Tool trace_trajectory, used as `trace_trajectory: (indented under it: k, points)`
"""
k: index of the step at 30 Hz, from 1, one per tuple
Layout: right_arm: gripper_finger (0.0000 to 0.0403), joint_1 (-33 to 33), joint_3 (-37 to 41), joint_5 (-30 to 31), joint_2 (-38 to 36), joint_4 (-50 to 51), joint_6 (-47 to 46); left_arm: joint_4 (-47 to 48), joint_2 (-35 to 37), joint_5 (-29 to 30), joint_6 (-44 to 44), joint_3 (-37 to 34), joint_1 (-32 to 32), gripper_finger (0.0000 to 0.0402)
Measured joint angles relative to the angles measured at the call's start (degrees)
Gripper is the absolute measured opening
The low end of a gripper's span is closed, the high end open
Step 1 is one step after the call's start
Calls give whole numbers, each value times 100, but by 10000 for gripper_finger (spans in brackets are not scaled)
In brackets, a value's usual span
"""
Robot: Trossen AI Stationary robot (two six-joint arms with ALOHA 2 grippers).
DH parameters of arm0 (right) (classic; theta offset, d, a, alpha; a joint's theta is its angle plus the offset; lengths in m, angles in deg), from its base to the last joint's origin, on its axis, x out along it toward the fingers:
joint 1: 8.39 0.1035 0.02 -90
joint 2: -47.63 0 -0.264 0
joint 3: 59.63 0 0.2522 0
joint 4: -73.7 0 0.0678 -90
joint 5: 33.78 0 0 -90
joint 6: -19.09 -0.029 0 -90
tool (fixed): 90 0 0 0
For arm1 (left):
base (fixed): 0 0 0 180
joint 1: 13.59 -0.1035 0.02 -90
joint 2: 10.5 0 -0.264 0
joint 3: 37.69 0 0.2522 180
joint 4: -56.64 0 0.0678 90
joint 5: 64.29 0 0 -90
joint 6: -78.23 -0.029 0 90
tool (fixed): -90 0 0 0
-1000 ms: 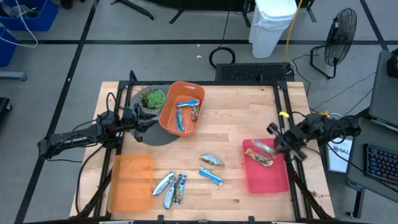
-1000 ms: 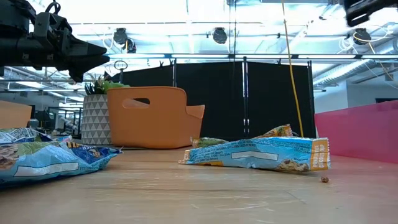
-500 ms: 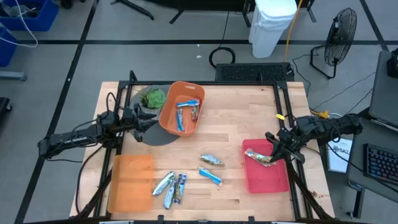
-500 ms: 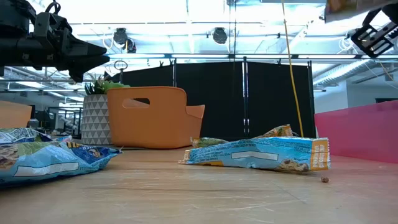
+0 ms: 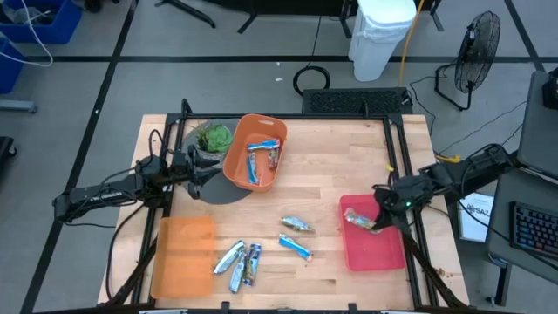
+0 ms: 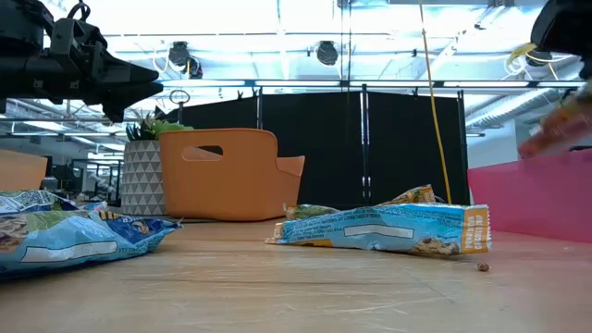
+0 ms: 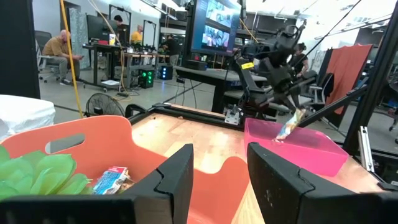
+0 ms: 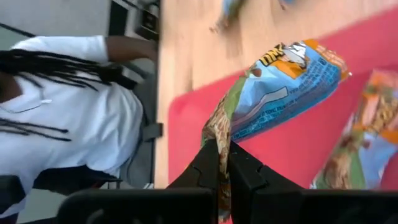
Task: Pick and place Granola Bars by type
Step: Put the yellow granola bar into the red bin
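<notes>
overhead, right end effector (image 5: pixel 380 221) pinches a granola bar (image 8: pixel 273 99) above the pink bin (image 5: pixel 375 254).

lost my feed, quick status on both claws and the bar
Right claw shut on granola bar, over pink bin. Left claw open, by orange basket. Nothing blocking.

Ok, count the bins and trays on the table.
3: orange basket beside the potted plant, flat orange tray on the left, pink tray on the right.

No wrapper (image 8: pixel 280 87) print seems clearly legible.
</notes>
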Motion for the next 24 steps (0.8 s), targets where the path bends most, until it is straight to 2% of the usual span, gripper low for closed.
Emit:
trace_trajectory:
  k: [4, 11, 17, 24]
  points:
    - [1, 225, 0, 279, 407, 27, -287, 0, -1, 0, -1, 0, 2, 154]
    - [3, 552, 0, 1118, 1205, 13, -538, 0, -2, 0, 0, 0, 2, 154]
    - [4, 669, 2, 2090, 1890, -551, -1014, 0, -2, 0, -2, 0, 0, 154]
    - [6, 812, 2, 2158, 2489, -945, -904, -1, -1, 0, -1, 0, 1, 154]
